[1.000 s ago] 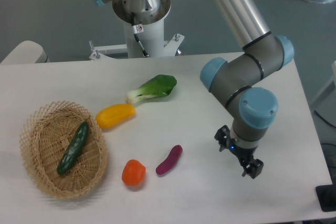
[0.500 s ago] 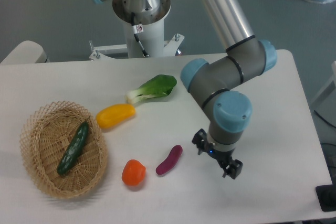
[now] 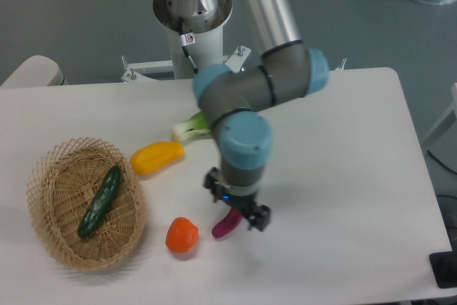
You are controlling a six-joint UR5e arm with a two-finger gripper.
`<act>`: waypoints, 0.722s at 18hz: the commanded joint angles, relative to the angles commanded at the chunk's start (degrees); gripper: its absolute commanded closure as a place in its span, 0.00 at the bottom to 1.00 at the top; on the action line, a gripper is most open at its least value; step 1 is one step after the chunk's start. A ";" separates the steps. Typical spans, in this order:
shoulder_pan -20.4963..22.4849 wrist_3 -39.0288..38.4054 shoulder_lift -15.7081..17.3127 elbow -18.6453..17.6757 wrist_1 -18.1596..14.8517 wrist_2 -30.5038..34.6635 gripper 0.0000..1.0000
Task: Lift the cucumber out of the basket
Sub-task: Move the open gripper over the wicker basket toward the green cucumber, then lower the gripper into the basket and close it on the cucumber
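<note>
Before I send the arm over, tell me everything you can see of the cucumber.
The cucumber is slim, dark green and glossy, with a slight curve and a pale highlight along its upper side. It lies flat inside the basket, resting on the woven floor, set diagonally with its upper end toward the basket's right rim and its lower end near the middle of the floor. It looks whole and unmarked. Only the wicker touches it; the gripper is well off to its right, above the table.
</note>
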 joint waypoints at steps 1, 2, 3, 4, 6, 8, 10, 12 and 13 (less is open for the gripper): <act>-1.15 -1.85 0.44 -0.09 0.00 0.00 0.00; -2.29 -3.69 0.70 -0.26 0.00 -0.17 0.00; -3.52 -5.45 0.88 -0.35 0.00 -0.44 0.00; -4.40 -7.12 1.32 -0.35 0.00 -0.87 0.00; -6.68 -10.64 1.76 -0.35 0.17 -1.58 0.00; -9.06 -14.77 1.67 -0.53 0.44 -1.49 0.00; -10.64 -18.28 0.97 -0.70 0.61 -1.41 0.00; -11.70 -20.31 -0.08 -0.79 2.18 -1.41 0.00; -12.14 -20.93 -0.61 -1.05 3.41 -1.23 0.00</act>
